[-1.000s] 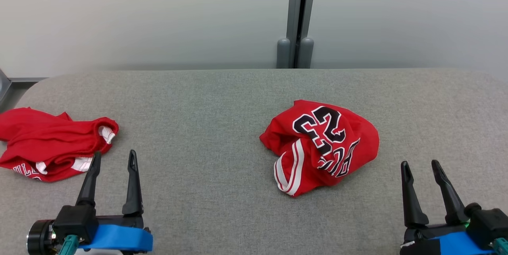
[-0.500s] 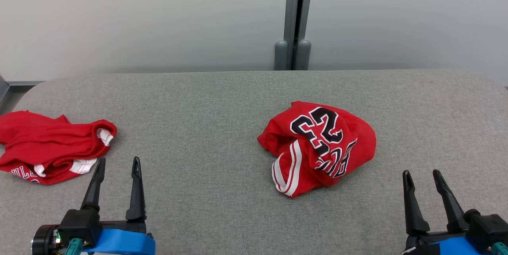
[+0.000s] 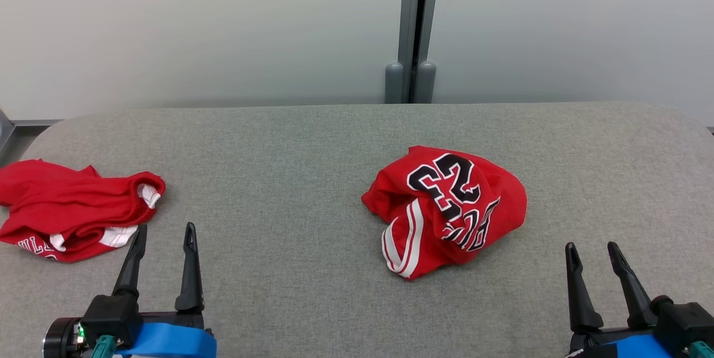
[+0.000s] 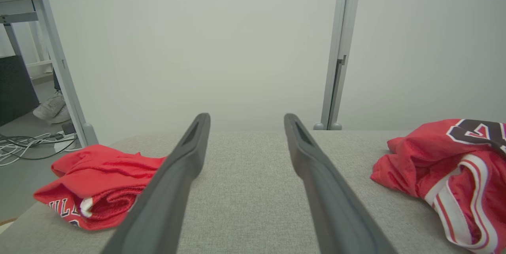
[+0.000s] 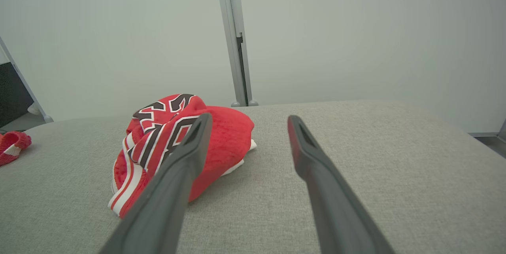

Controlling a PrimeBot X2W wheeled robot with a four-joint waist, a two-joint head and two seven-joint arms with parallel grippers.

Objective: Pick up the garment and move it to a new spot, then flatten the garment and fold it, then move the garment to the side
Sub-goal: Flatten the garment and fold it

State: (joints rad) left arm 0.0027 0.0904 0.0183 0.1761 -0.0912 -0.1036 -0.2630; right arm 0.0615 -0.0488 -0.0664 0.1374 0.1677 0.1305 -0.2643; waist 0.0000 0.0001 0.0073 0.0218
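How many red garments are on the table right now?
2. A crumpled jersey marked 23 lies right of centre on the table; another red garment is bunched at its left edge, near the left hand. Nothing seems hidden.

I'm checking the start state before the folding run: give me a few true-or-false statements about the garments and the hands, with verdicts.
1. The crumpled red jersey with a black number 23 lies on the grey fabric-covered table. True.
2. The right hand grips that jersey. False: it is open, empty and apart from it.
3. A second crumpled red garment lies near the table's left edge. True.
4. The left hand is shut. False: its fingers stand apart, holding nothing.
5. The two red garments touch. False: bare table separates them.
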